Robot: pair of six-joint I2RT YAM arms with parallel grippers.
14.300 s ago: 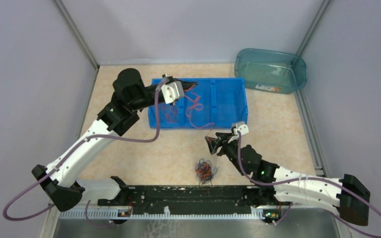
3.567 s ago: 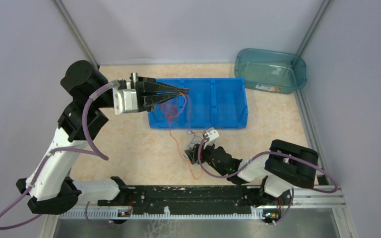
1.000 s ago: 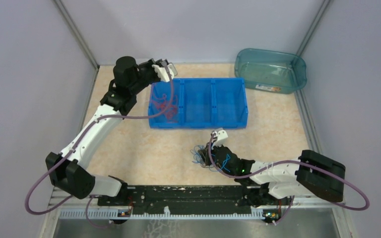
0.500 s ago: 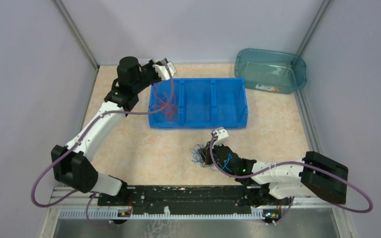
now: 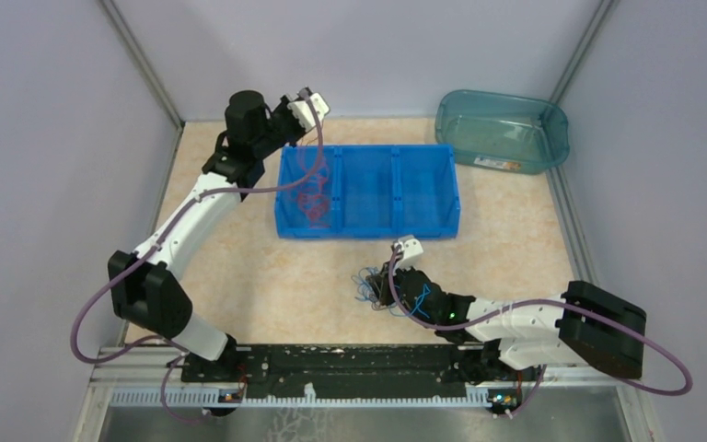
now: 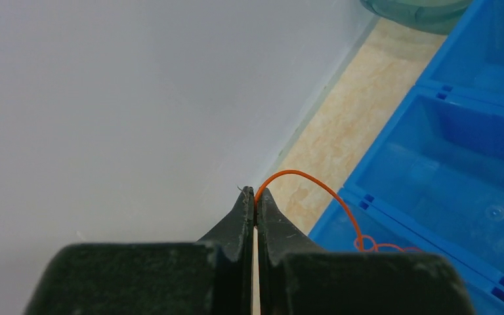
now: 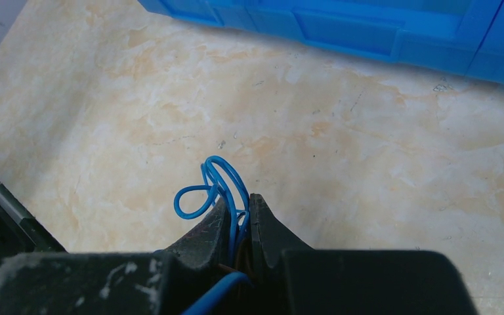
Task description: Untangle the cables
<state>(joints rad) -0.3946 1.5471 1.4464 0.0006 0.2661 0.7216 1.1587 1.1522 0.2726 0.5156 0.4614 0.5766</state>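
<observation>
A small tangle of blue, black and orange cables point(image 5: 366, 287) lies on the table in front of the blue bin point(image 5: 368, 232). My right gripper point(image 5: 379, 291) sits low on it, shut on blue cable loops point(image 7: 211, 188) that stick out past its tips point(image 7: 239, 200). My left gripper point(image 5: 316, 112) is raised over the bin's back left corner, shut on one thin orange cable point(image 6: 315, 191). That cable arcs down into the left compartment, where an orange bunch point(image 5: 311, 197) lies.
The bin point(image 6: 459, 131) has three compartments. A teal tub point(image 5: 502, 129) stands at the back right. The back wall is close beside the left gripper. The arms' base rail point(image 5: 350, 364) runs along the near edge.
The left arm has swung further back and down with the orange cable, drawing it out over the bin's back corner. The right gripper has stayed on the tangle.
</observation>
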